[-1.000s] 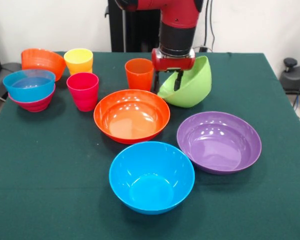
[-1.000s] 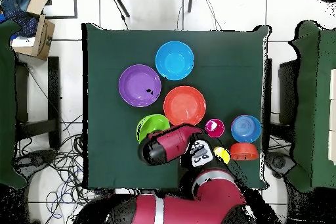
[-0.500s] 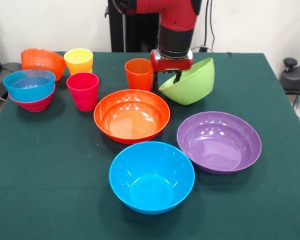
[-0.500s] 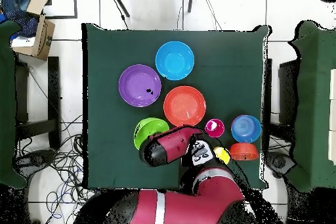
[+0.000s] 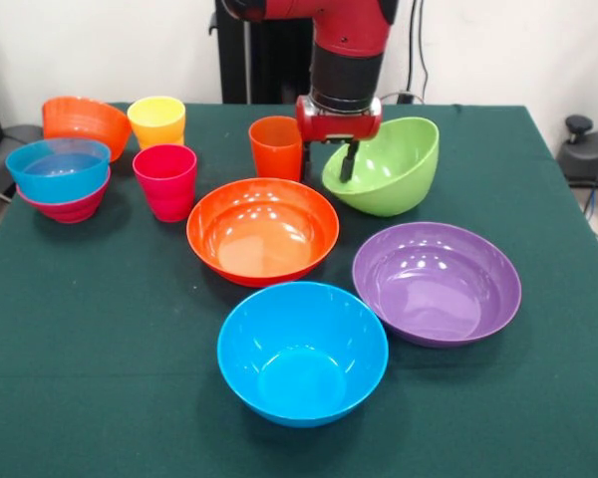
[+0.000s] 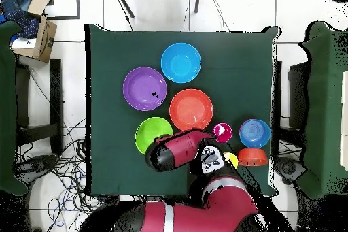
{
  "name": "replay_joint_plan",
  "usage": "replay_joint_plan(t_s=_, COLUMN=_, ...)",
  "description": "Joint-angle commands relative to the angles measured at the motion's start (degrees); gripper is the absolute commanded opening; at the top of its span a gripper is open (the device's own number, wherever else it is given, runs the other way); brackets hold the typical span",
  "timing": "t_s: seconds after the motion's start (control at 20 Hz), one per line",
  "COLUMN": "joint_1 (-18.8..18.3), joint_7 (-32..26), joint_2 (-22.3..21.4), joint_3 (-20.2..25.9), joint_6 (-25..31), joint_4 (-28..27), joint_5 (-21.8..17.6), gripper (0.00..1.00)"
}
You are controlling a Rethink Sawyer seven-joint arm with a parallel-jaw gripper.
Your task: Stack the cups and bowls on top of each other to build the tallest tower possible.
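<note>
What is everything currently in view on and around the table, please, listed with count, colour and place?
Large bowls: four; orange at centre, blue nearest the camera, purple right, lime green tilted under the gripper.
Small bowls: three; translucent blue nested in magenta, translucent orange behind, far left.
Cups: three; yellow, red-pink, orange, upright, apart.
Table: one, dark green cloth.
Cardboard box: one, brown, off the table.
Gripper: one, red and black, a finger inside the lime green bowl's rim.

A green-clothed table [image 6: 109,73] stands on white tiled floor [image 6: 68,73] under a white wall [image 5: 100,45].
</note>
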Motion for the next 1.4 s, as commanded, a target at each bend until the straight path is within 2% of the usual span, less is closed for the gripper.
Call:
replay_joint_plan(t_s=0.05, joint_1=-0.48, joint_7=0.55, joint_2=0.27, joint_3=4.48, joint_6=-1.46, joint_4=-1.06, joint_5=-1.66, gripper=1.0)
replay_joint_plan(t_s=0.5, joint_1=-1.36, joint_7=0.27, joint_2=0.44, joint_3=6.25, joint_6=-1.37, joint_4=-2.08, joint_5=-0.96, gripper=1.0)
replay_joint_plan(t_s=1.4, joint_1=1.17, joint_7=3.09, joint_2=1.66, joint_3=7.46, joint_6=-1.25, joint_4=-5.43, joint_5=1.84, gripper=1.0)
